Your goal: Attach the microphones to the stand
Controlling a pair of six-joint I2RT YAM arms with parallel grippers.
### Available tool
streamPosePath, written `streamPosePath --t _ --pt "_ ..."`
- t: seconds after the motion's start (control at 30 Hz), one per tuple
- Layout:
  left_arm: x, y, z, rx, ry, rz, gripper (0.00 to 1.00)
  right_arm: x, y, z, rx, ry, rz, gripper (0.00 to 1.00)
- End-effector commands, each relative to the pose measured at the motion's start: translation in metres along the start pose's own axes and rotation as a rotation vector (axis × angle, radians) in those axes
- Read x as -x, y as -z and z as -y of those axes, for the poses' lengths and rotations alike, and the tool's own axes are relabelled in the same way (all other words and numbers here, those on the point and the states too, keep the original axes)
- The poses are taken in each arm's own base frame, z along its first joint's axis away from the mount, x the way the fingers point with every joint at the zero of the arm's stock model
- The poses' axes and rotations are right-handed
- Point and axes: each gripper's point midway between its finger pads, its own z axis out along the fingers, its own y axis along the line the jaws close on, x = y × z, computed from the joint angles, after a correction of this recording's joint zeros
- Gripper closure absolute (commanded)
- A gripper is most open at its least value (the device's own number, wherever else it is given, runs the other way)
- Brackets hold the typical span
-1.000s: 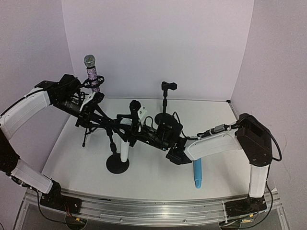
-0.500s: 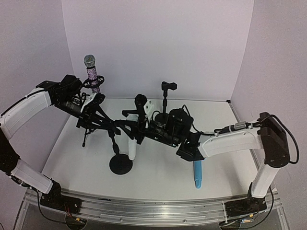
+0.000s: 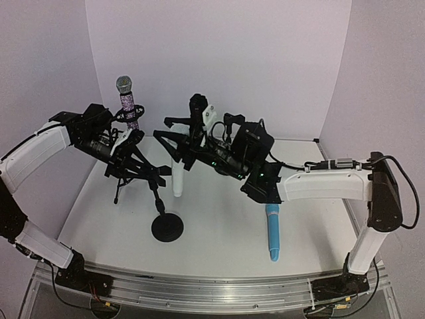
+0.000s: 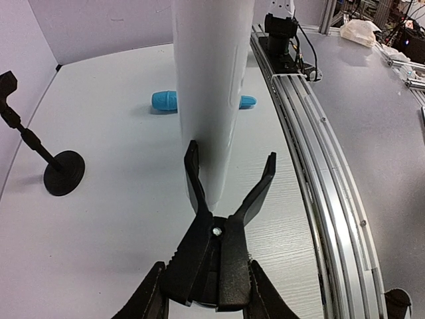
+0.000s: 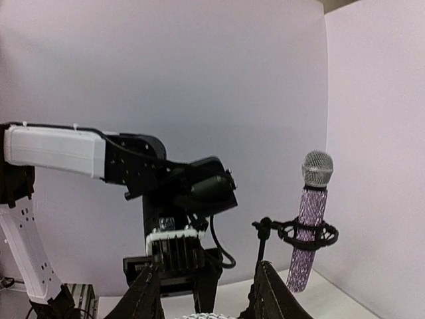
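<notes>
The right tool is holding the white microphone upright above the surface while the left tool, part-closed, is gripping the stand clip beside it (light blue microphone lying apart); seating the body squarely between the clip's prongs matters.

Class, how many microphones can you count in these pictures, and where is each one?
3: purple-glitter microphone clipped upright in the rear-left stand; white microphone held aloft at centre by the right claw; light blue microphone lying on the table.

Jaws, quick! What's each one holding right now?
Left gripper: jaws closed on the stand.
Right gripper: jaws closed on the white mic.
</notes>
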Motion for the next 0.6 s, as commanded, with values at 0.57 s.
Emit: streamPosePath --t 0.57 --pt "0.005 0.002 -0.01 0.023 0.005 -0.01 1.0 -0.012 -0.039 0.003 0.015 -0.159 0.027 1.0"
